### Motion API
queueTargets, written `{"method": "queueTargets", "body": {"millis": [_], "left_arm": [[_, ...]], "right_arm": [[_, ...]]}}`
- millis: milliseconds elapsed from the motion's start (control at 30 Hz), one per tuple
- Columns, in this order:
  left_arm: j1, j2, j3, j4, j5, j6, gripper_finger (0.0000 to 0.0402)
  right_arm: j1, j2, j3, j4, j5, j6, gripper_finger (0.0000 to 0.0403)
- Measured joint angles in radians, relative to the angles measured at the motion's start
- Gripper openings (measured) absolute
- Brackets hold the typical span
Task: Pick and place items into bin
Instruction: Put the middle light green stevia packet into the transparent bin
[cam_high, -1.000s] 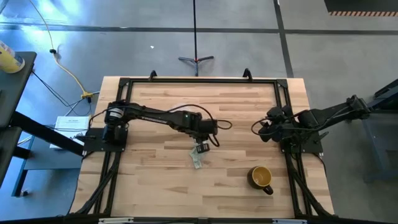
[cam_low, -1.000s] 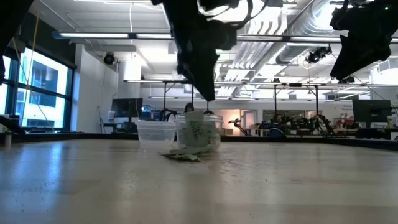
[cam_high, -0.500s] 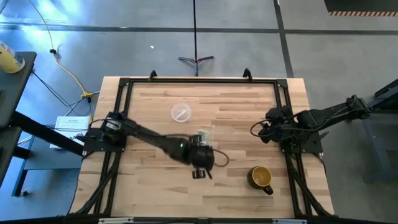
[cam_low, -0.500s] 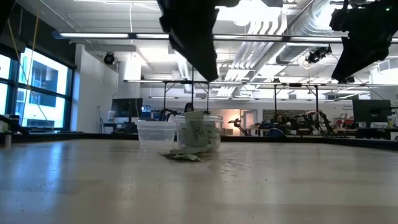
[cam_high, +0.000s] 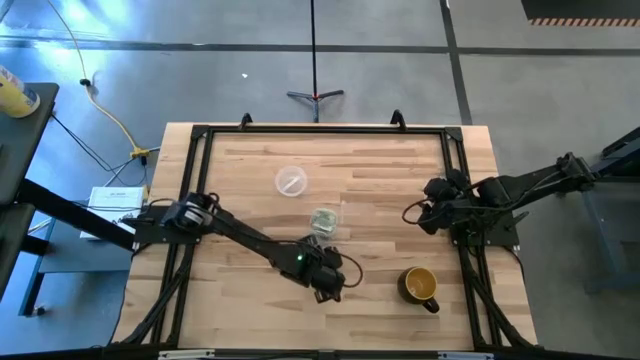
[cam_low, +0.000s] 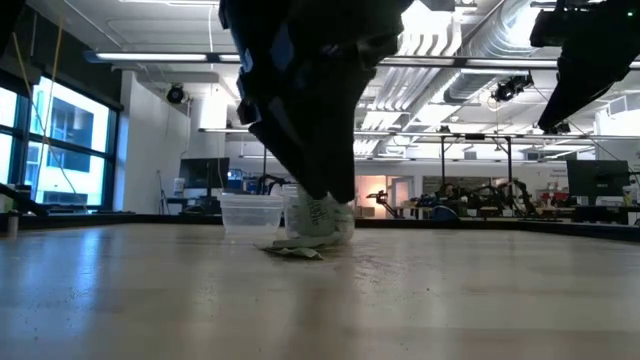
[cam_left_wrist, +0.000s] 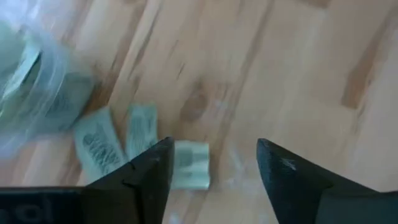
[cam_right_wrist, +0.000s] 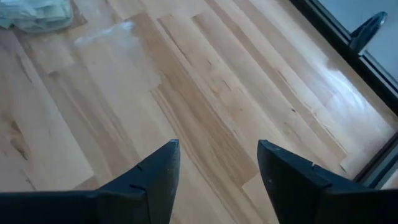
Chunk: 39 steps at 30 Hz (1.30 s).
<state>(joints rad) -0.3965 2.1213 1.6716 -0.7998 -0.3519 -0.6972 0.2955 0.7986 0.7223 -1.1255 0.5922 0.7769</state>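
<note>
The bin (cam_high: 323, 219), a small clear cup holding pale green items, stands mid-table; it also shows in the low view (cam_low: 322, 215). Three loose pale green items lie flat on the wood beside it: one (cam_left_wrist: 96, 146), a second (cam_left_wrist: 142, 127) and a third (cam_left_wrist: 190, 164). In the low view they show as a low heap of items (cam_low: 293, 250). My left gripper (cam_left_wrist: 214, 165) hovers open above the table just on the near side of the bin (cam_left_wrist: 31, 81), the third item close by one finger. My right gripper (cam_right_wrist: 217, 168) hangs open over bare wood at the table's right (cam_high: 430, 205).
A clear round tub stands on the far side of the bin. A mustard-yellow mug (cam_high: 420, 285) stands near the right front. A black frame (cam_high: 320, 128) runs around the table. Bare wood stretches on the left and along the front.
My left gripper has moved from over the bin toward the table's near edge and come lower, leaving the bin uncovered in the high view. The bin and the loose items on the table have kept their places.
</note>
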Motion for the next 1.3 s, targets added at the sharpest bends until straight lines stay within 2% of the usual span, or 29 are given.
{"method": "queueTargets", "body": {"millis": [167, 300, 533, 667, 800, 1000, 1233, 1300], "left_arm": [[0.017, 0.014, -0.001, -0.06, -0.044, -0.122, 0.0277], [0.047, 0.017, 0.002, -0.057, -0.051, -0.123, 0.0267], [0.078, 0.06, -0.001, -0.07, 0.088, -0.116, 0.0238], [0.068, 0.069, 0.0, -0.098, 0.001, -0.117, 0.0224], [0.084, 0.073, -0.007, -0.079, -0.01, -0.104, 0.0204], [0.115, 0.069, -0.05, -0.022, 0.037, -0.094, 0.0147], [0.12, 0.07, -0.05, -0.017, 0.044, -0.034, 0.0028], [0.11, 0.073, -0.027, -0.047, 0.058, -0.038, 0.0024]], "right_arm": [[0.0, 0.0, 0.0, -0.001, 0.003, -0.001, 0.0229], [0.0, 0.0, 0.0, -0.003, 0.014, -0.018, 0.0234], [0.0, 0.0, 0.0, -0.005, 0.055, 0.003, 0.0234], [0.0, 0.0, 0.0, -0.005, 0.058, 0.034, 0.0232], [0.0, 0.0, 0.0, -0.004, 0.069, 0.034, 0.0233], [0.0, 0.0, 0.0, 0.001, 0.084, 0.035, 0.0232], [0.0, 0.0, 0.0, 0.001, 0.085, 0.038, 0.0231], [0.0, 0.0, 0.0, 0.001, 0.085, 0.039, 0.023]]}}
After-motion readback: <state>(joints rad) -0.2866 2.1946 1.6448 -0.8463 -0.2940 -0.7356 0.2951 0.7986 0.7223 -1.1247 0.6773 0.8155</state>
